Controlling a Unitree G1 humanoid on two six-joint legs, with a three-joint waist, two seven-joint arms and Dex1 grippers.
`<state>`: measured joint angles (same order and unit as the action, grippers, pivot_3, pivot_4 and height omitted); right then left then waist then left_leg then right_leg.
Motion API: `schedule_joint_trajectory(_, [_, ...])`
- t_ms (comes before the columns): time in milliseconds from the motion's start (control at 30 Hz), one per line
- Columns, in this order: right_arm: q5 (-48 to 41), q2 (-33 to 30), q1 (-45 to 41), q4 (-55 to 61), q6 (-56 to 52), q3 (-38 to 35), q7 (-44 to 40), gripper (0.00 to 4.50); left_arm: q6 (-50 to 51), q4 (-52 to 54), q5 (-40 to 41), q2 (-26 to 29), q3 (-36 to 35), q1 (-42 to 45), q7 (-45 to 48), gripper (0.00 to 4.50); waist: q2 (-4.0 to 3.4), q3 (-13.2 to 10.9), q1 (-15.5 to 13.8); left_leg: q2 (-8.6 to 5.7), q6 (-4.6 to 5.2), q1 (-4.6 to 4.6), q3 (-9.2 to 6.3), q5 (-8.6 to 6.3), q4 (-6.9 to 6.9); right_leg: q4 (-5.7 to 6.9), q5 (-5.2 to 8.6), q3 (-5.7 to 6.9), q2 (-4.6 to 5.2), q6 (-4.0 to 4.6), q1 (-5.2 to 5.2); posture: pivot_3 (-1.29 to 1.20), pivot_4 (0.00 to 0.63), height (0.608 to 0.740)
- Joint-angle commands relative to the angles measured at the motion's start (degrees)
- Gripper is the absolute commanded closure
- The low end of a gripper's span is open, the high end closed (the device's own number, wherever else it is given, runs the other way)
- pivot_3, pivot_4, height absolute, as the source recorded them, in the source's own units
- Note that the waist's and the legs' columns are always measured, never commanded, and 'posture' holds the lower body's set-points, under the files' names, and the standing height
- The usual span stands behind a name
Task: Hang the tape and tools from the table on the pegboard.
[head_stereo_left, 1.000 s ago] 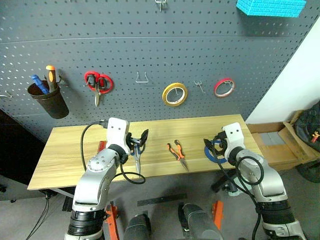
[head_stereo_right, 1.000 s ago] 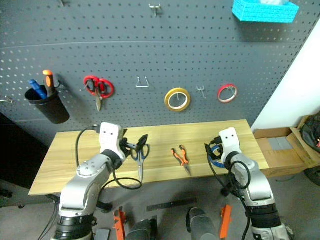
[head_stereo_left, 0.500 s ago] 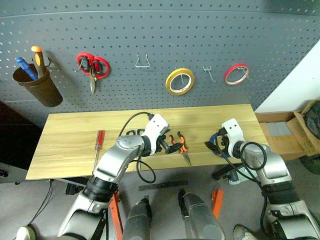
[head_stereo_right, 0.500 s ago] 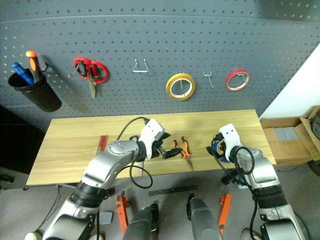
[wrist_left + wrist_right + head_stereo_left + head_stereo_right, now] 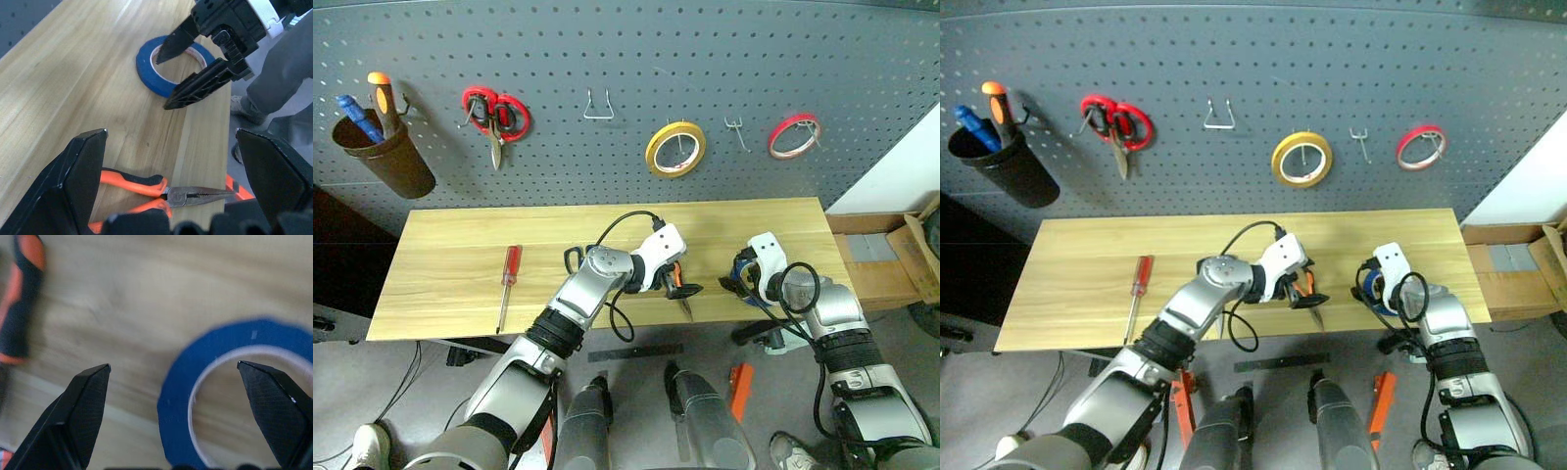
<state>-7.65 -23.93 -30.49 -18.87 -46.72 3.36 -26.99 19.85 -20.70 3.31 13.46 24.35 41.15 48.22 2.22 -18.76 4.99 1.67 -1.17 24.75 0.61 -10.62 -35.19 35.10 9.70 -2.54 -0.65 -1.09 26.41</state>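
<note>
Table (image 5: 460, 255) front edge: pliers (image 5: 146, 188), tape (image 5: 146, 73) | left hand (image 5: 171, 161), right hand (image 5: 173, 396) spread, empty

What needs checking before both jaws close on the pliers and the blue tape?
1. Left gripper jaws open: ok.
2. Left gripper over the pliers: ok, pliers lie flat between its fingers.
3. Right gripper jaws open: ok.
4. Right gripper at the blue tape: ok, one finger over the hollow centre, one outside the ring.
5. Tape flat on the table: ok.
6. Free hook on the pegboard: ok, bare hooks beside the yellow roll.
</note>
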Motion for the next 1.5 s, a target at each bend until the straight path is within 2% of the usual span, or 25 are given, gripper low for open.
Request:
schedule_joint_trajectory(33, [0.14,0.56,-0.11,-0.4,-2.15,-0.99,1.36,0.0,-1.8,0.11,-0.65,-1.02,-0.58,1.19,0.81,0.01,0.01,-0.16,0.01,0.0,0.0,0.0,-0.01,0.0,-0.01,0.0,-0.01,0.01,0.0,-0.01,0.0,-0.13,0.395,0.74])
schedule_joint_trajectory(267, [1.65,0.89,0.14,-3.15,-0.86,0.04,3.05,0.0,-1.97,0.29,-1.26,-1.03,-1.06,1.0,1.1,0.01,0.01,-0.16,-0.01,0.01,0.0,-0.02,-0.06,0.0,-0.1,0.0,-0.04,0.03,0.0,-0.06,-0.08,-0.12,0.396,0.74])
schedule_joint_trajectory(300, [1.76,0.92,-0.02,-3.38,-0.7,0.03,3.07,0.18,-1.91,0.43,-1.31,-0.96,-1.13,0.92,1.15,0.0,0.01,-0.16,-0.02,0.0,0.0,-0.02,-0.08,0.0,-0.14,0.0,-0.04,0.05,0.0,-0.07,-0.1,-0.12,0.395,0.74])
schedule_joint_trajectory(400, [1.92,1.09,-0.66,-4.15,-0.39,-0.17,2.76,0.87,-1.78,0.59,-1.38,-0.84,-1.35,0.88,1.25,0.0,0.01,-0.16,-0.02,0.0,0.0,-0.02,-0.09,0.0,-0.23,0.0,-0.06,0.04,0.0,-0.1,-0.13,-0.11,0.394,0.74])
schedule_joint_trajectory(667, [2.11,1.67,-2.27,-6.57,0.62,-0.51,3.05,3.6,-1.51,0.14,-1.18,-1.25,-1.77,1.42,1.59,0.0,0.01,-0.16,0.05,0.04,0.0,-0.01,-0.11,0.0,-0.26,0.01,-0.08,0.04,-0.03,-0.13,-0.13,-0.11,0.388,0.74])
schedule_joint_trajectory(733, [2.07,1.86,-2.08,-6.04,0.43,-0.64,3.3,3.94,-1.23,0.4,-0.98,-1.43,-2.17,1.51,1.72,0.0,0.02,-0.16,0.05,0.03,0.0,-0.01,-0.12,0.0,-0.26,0.01,-0.08,0.05,-0.03,-0.14,-0.14,-0.11,0.384,0.74])
schedule_joint_trajectory(867, [2.1,1.78,-0.59,-2.49,-0.18,-0.59,3.72,3.95,-1.61,1.06,-1.18,-1.45,-2.84,1.36,1.23,0.0,0.01,-0.16,0.05,0.03,0.0,-0.01,-0.11,0.0,-0.26,0.01,-0.09,0.04,-0.03,-0.15,-0.14,-0.11,0.365,0.74])
schedule_joint_trajectory(967, [1.6,1.97,2.32,4.77,-1.55,-1.24,4.79,3.95,-0.53,4.81,-0.19,-1.21,-4.31,0.11,0.54,0.0,0.01,-0.16,-0.04,0.03,0.0,0.04,-0.16,0.0,-0.25,0.01,-0.09,0.07,-0.03,-0.15,-0.1,-0.12,0.353,0.74])
schedule_joint_trajectory(1167, [1.53,4.57,12.06,30.83,-3.04,-2.22,9.75,3.95,8.8,22.69,9.16,-0.71,-13.58,-6.27,-2.01,0.0,-0.04,-0.13,0.12,0.06,-0.02,0.26,-0.08,-0.01,-0.23,0.1,-0.07,0.01,-0.03,-0.19,0.22,-0.15,0.313,0.74])
schedule_joint_trajectory(1333, [2.87,7.79,17.62,43.09,1.68,-2.25,13.74,3.95,20.31,36.69,17.27,0.92,-20.38,-10.85,-5.73,0.0,-0.04,-0.1,0.2,0.06,-0.05,0.27,-0.12,-0.01,-0.53,0.43,-0.06,0.04,-0.04,-0.21,0.31,-0.16,0.29,0.74])
schedule_joint_trajectory(1500, [7.62,7.1,19.4,44.94,12.72,0.01,16.41,3.95,28.39,45.46,22.46,1.31,-26.9,-12.73,-12.67,0.0,-0.02,-0.08,0.72,0.02,-0.06,0.28,-0.07,-0.01,-0.81,0.44,-0.03,-0.04,-0.02,-0.16,0.25,-0.16,0.267,0.74])
